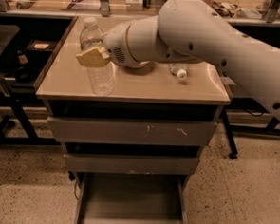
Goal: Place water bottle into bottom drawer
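The water bottle (99, 68), clear and ribbed with a white cap, stands slightly tilted over the front left part of the cart top (146, 88). My gripper (93, 58) is shut around its upper body, and one yellow finger pad (91, 58) lies across the front of it. I cannot tell whether the bottle's base touches the top. The bottom drawer (132, 206) is pulled open below the cart, and its flat grey floor is bare. My white arm reaches in from the right.
A shorter bottle (178, 71) lies on its side on the right of the cart top. A white bowl (139, 65) is mostly hidden behind my wrist. The scratched top drawer (131, 131) and the middle drawer (129, 163) are closed. A dark table (4, 34) stands at the left.
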